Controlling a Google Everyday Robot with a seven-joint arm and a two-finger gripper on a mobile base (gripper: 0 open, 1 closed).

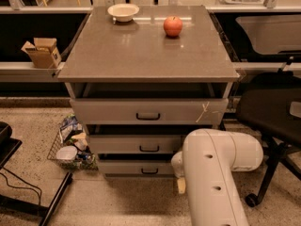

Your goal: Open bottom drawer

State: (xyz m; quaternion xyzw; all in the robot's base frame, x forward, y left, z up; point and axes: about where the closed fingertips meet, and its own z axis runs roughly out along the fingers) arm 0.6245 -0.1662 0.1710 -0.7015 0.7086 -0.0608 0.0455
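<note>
Camera view
- Around: On the worktop (141,55) you have a pale bowl (123,12) at the far edge. A red apple (173,26) sits to its right, apart from it.
- Left side: An open cardboard box (42,52) sits on a ledge beside the worktop. Lower down, a wire basket (70,147) of packets rests on the floor, just beside the drawers. A black stand (19,173) with a cable fills the corner.
- Right side: A dark chair (273,117) stands near the cabinet.
- In the way: The white arm (211,173) fills your lower right foreground. It covers the right end of the middle drawer (136,143) and of the drawer below it.
- Surface: The worktop is grey-brown, smooth and slightly glossy.
- Room: The floor (131,201) is pale and speckled. Dark shelving runs behind the cabinet.
- Drawer stack: The top drawer (148,111) has the tallest front, with a white scratch-like mark near its right end.
- Task thing: The bottom drawer (136,167) is the lowest, slimmest front, just above the floor. Its small dark handle (149,171) is near the middle.
- Pincer: The pincer (180,182) hangs low at the arm's left edge, in front of the right part of the bottom drawer. It is to the right of the handle and apart from it.
- Pincer state: You cannot tell from here whether it is wide or narrow.
</note>
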